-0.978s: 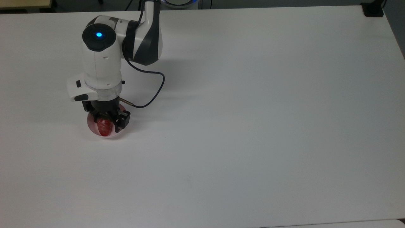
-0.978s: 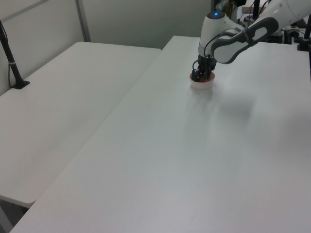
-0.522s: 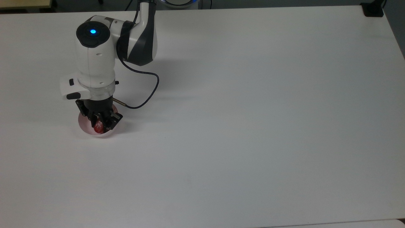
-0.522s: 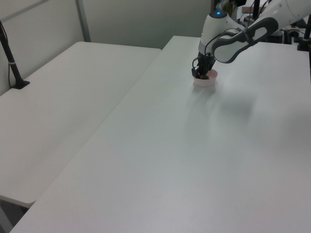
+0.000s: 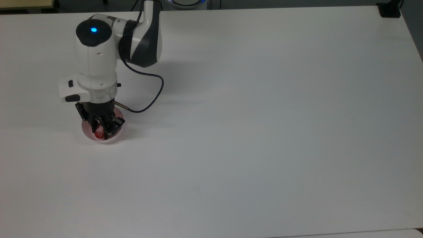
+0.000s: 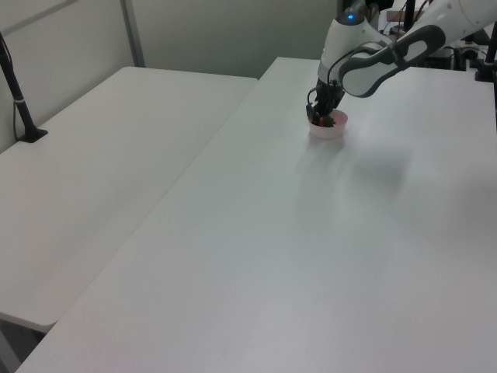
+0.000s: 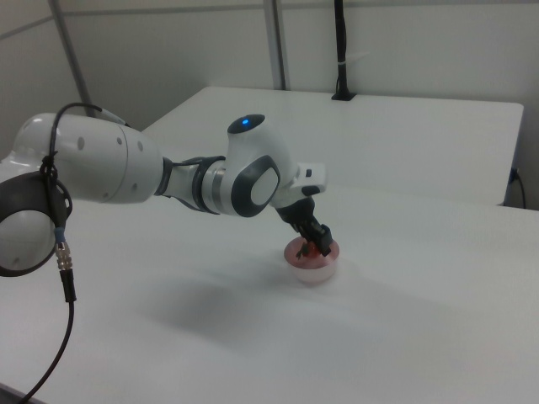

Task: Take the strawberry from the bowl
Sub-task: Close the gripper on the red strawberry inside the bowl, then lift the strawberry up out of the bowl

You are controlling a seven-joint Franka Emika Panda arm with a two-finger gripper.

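Observation:
The pale pink bowl [image 5: 86, 131] stands on the white table [image 5: 251, 119] at the top view's left. The red strawberry [image 5: 98, 134] lies inside it, partly covered by the black fingers. My gripper [image 5: 101, 130] reaches down into the bowl from above, shut on the strawberry, with a finger on each side of it. In the left view the bowl [image 6: 328, 130] sits far back, with the gripper [image 6: 320, 120] and a spot of red strawberry [image 6: 327, 121] in it. The right view has the gripper [image 7: 317, 244] at rim height inside the bowl [image 7: 312, 266], the strawberry [image 7: 309, 247] between the fingers.
A black cable [image 5: 150, 99] loops from the wrist over the table beside the bowl. A second white table [image 6: 101, 186] adjoins on the left view's left. A black post mount [image 5: 389, 10] sits at the top view's far right corner.
The fingers have closed from wide apart onto the strawberry. Arm and bowl shifted toward the top view's left, most of it in the first half second.

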